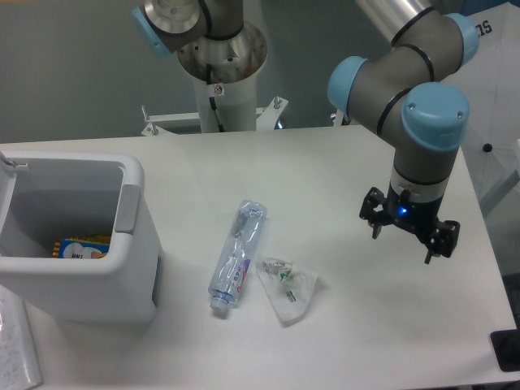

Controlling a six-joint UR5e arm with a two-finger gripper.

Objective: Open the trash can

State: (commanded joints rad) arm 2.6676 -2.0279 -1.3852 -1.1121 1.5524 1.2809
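Observation:
The trash can (122,280) is a large white boxy bin at the left of the table. Its top stands open and I can see inside, where a colourful package (81,248) lies at the bottom. A grey tab (128,210) sits on its right rim. My gripper (403,246) hangs above the table's right side, far from the bin. It is open, fingers spread, with nothing between them.
A crushed clear plastic bottle (237,257) lies in the middle of the table. A crumpled clear wrapper (286,288) lies just right of it. The robot's base column (221,65) stands behind the table. A white flat piece (16,349) shows at the lower left.

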